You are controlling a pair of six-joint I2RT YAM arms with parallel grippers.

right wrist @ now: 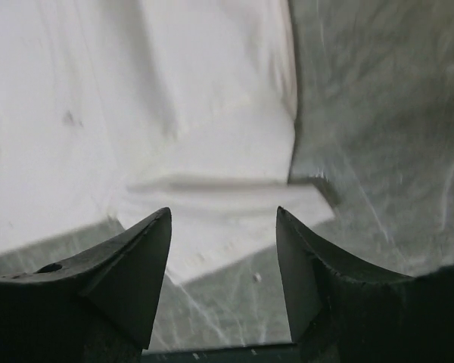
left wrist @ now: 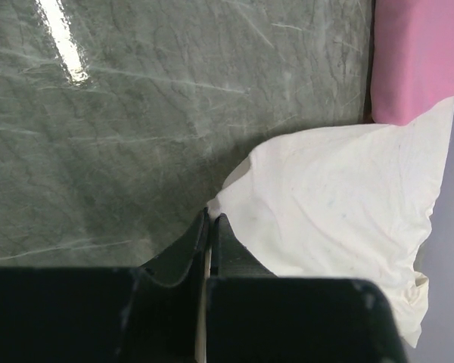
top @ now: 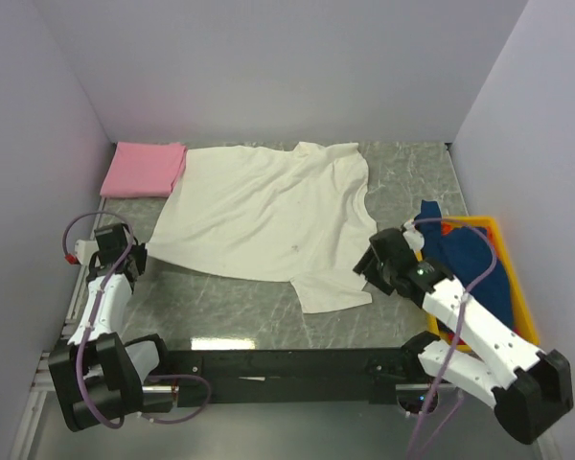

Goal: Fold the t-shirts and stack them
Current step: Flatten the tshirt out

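Note:
A cream-white t-shirt (top: 268, 211) lies spread over the middle of the table. My left gripper (top: 140, 257) is shut on its near-left corner; in the left wrist view the jaws (left wrist: 210, 221) pinch the cloth edge of the shirt (left wrist: 340, 204). My right gripper (top: 368, 270) is open just right of the shirt's near-right corner; in the right wrist view the fingers (right wrist: 223, 219) straddle that corner of the shirt (right wrist: 227, 208) without holding it. A folded pink t-shirt (top: 144, 169) lies at the back left. A dark blue t-shirt (top: 465, 254) lies in the bin. No magenta shirt shows clearly.
A yellow plastic bin (top: 517, 297) stands at the right edge beside the right arm. White walls close the left, back and right. The pink shirt (left wrist: 416, 60) touches the white shirt's back-left edge. Bare marble table (top: 220, 307) lies in front of the shirt.

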